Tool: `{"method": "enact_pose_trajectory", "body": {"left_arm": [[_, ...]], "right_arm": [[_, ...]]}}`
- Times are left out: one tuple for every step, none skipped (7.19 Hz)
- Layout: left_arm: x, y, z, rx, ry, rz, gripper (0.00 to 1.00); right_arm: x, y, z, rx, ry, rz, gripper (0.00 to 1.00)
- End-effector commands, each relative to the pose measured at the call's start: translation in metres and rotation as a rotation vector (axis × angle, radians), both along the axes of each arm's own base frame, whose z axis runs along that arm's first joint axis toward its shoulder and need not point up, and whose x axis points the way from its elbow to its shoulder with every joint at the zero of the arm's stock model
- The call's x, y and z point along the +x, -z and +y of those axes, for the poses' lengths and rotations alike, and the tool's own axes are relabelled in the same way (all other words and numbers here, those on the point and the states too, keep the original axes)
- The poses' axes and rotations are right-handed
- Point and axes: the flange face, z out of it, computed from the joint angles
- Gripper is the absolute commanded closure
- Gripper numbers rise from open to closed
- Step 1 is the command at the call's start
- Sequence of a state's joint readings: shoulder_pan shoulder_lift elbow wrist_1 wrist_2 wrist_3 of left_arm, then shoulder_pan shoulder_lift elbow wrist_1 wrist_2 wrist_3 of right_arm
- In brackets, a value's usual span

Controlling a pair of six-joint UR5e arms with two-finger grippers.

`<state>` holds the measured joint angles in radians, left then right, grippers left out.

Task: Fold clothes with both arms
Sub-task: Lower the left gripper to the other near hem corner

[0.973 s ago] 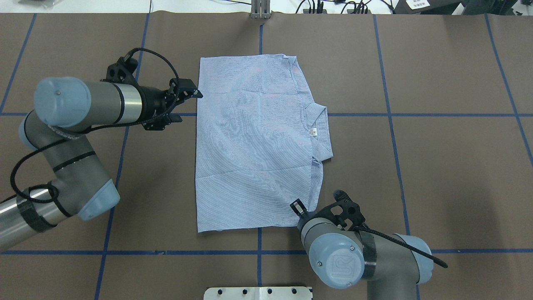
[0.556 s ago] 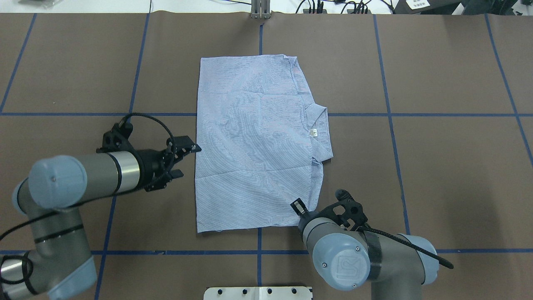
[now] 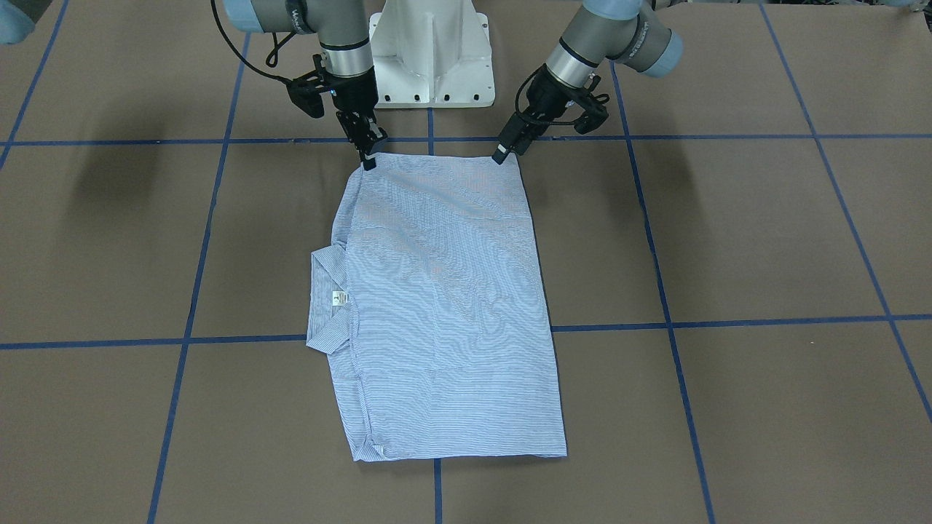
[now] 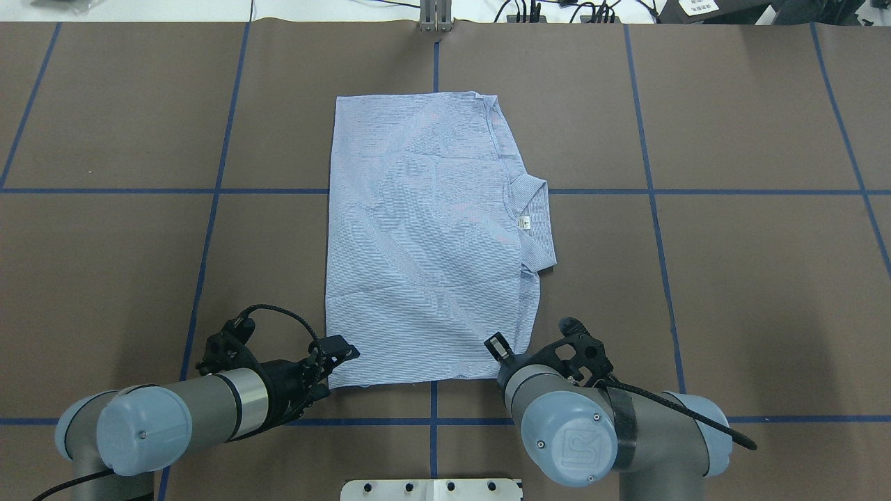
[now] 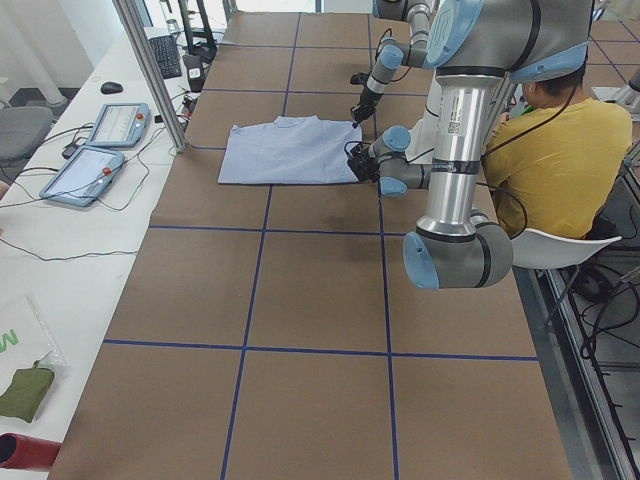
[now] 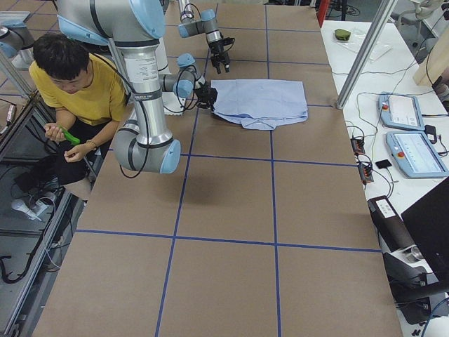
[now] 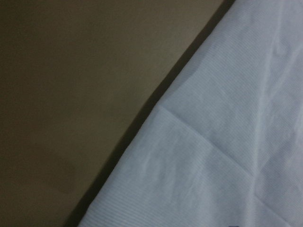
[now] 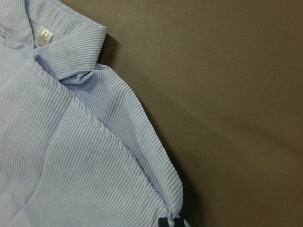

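Shirt [image 4: 424, 243] lies flat mid-table on the brown, blue-taped cover [image 4: 731, 278], sleeves tucked in, a neat rectangle with collar [image 4: 532, 223] poking out one side. Judged: a cross fold remains. Lab room; seated person [image 5: 555, 150], control pendants [image 5: 100, 150] alongside. Left gripper [image 3: 501, 154] at one near corner, jaws apparently spread. Right gripper [image 3: 368, 159] at the other; grip unclear.

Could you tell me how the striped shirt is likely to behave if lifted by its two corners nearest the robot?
The shirt will probably be floppy: it lies flat in soft creased layers, so its middle should sag between the corners. It looks thin, so likely light. The folded layers may slide apart when raised.
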<state>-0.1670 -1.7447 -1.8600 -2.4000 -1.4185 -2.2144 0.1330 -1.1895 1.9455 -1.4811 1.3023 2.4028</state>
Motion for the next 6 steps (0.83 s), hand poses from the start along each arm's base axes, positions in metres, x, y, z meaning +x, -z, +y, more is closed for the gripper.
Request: {"method": "enact_pose_trajectory", "body": {"left_arm": [[0.0026, -0.0106, 0.0078, -0.002, 0.0, -0.021, 0.13], [0.0036, -0.0122, 0.01, -0.002, -0.003, -0.025, 0.14], [0.0051, -0.0144, 0.0122, -0.002, -0.006, -0.029, 0.18], [0.005, -0.0145, 0.0121, -0.01, -0.002, -0.027, 0.38], [0.004, -0.0136, 0.01, -0.024, 0.026, -0.019, 0.65], [0.0039, -0.0136, 0.0098, -0.025, 0.028, -0.018, 0.96]], "right_arm": [[-0.0013, -0.0008, 0.0005, 0.0, 0.001, 0.001, 1.0], [-0.0012, -0.0005, 0.0005, 0.001, 0.001, -0.001, 1.0], [-0.0006, 0.0016, 0.0006, 0.001, 0.001, -0.005, 1.0], [-0.0002, 0.0017, -0.0003, 0.001, 0.0, -0.005, 1.0], [-0.0002, 0.0017, -0.0003, 0.001, 0.0, -0.005, 1.0], [-0.0005, 0.0001, -0.0003, 0.001, 0.0, -0.002, 1.0]]}}
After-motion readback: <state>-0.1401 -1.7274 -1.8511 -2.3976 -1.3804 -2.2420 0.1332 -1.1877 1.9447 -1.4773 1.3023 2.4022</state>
